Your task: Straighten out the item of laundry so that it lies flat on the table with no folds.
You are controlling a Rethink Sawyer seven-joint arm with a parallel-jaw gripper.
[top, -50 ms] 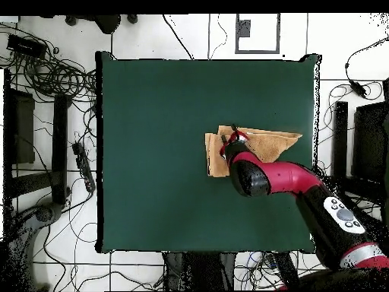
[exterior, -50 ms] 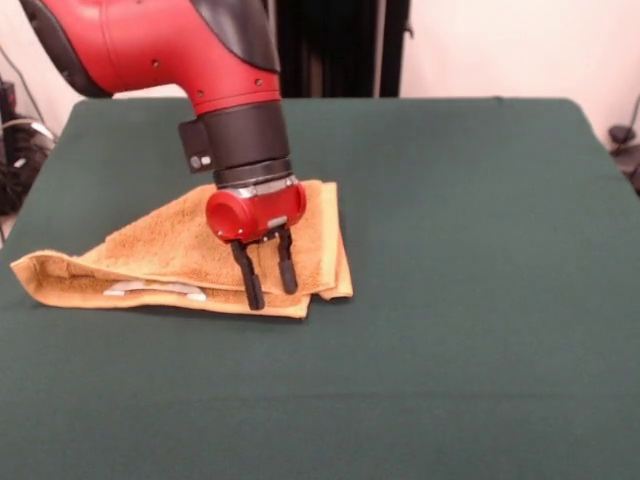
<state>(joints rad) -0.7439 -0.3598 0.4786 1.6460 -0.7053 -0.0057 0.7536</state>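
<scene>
While the towel (exterior, -50 ms: 190, 255) lies folded, white label (exterior, -50 ms: 155, 291) unreadable, the pincer (exterior, -50 ms: 268, 290) stands wide open, holding nothing.

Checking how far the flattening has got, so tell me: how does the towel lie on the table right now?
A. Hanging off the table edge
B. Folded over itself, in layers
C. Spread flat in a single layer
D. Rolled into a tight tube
B: the towel lies doubled over on the table, its layered edges showing along the near side by the open claw.
</scene>
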